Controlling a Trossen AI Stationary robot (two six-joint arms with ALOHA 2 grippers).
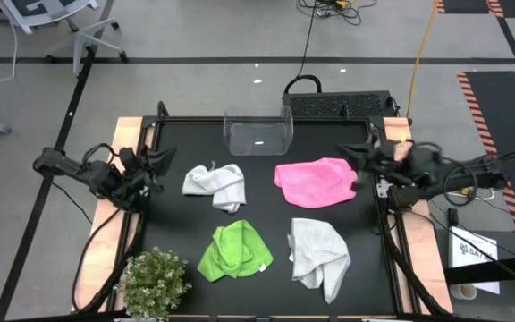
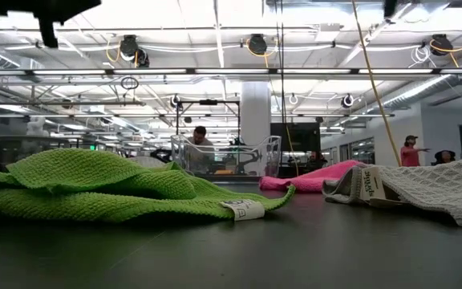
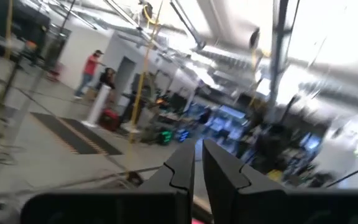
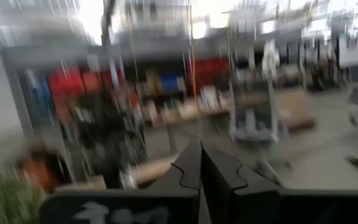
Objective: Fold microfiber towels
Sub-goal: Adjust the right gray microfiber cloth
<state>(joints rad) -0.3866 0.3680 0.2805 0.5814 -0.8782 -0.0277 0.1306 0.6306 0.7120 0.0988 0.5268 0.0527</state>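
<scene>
No fold begun: four crumpled towels [image 1: 215, 186] lie on the desk [image 1: 266, 268]; left claw [image 1: 164, 164] and right claw [image 1: 354, 156] pressed together, empty, at the edges; next, reach one

Four crumpled towels — white [image 1: 215, 185], pink [image 1: 316, 180], green [image 1: 234, 250], white [image 1: 319, 255] — apart on table.

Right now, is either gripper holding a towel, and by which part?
Nothing is held. The left gripper and right gripper are both shut and empty at the table's sides, apart from all four towels.

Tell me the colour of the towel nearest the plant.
Lime green towel, clearest in the high view.
</scene>
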